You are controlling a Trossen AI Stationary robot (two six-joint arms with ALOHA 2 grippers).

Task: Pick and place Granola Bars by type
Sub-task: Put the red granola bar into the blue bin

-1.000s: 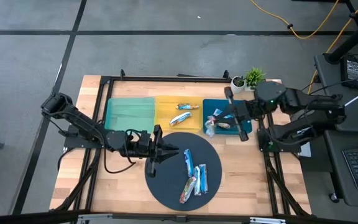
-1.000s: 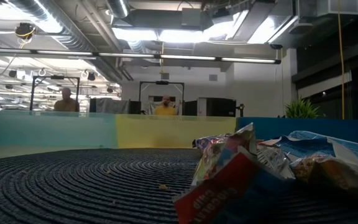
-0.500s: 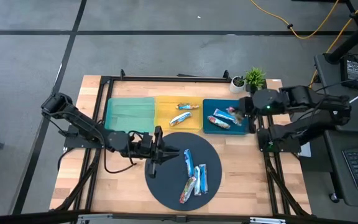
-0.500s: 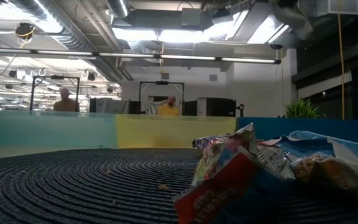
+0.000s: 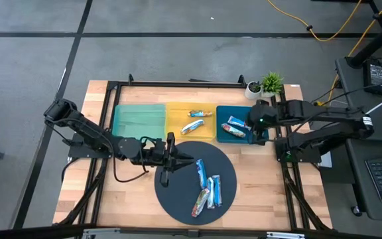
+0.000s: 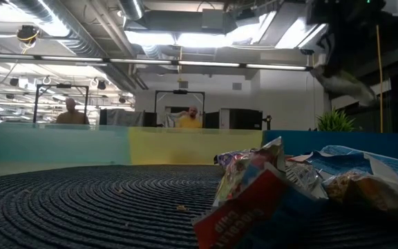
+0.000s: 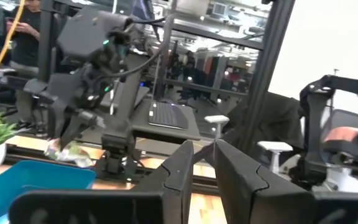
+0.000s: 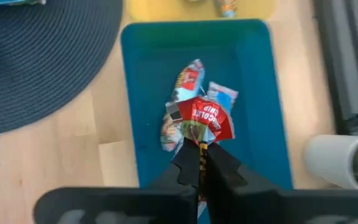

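Since the earlier frames, the right gripper (image 5: pixel 256 126) has been drawn back from mid-tray to the right edge of the blue tray (image 5: pixel 221 137), at the tabletop's far right side. Its fingers are closed on a red-wrapped bar (image 8: pixel 205 120), which is held above the tray floor. Two bars are seen lying in the blue tray, and two silver-and-blue bars (image 5: pixel 195 120) lie in the yellow tray (image 5: pixel 175 130). Nothing can be made out in the teal tray (image 5: pixel 136 119). Four or so unsorted bars (image 5: pixel 209 187) are left on the round dark mat (image 5: pixel 175 197) near the front edge. The left gripper (image 5: pixel 179 161) is poised over the mat's left side with its fingers nearly closed and nothing held. The sort is judged roughly half done.
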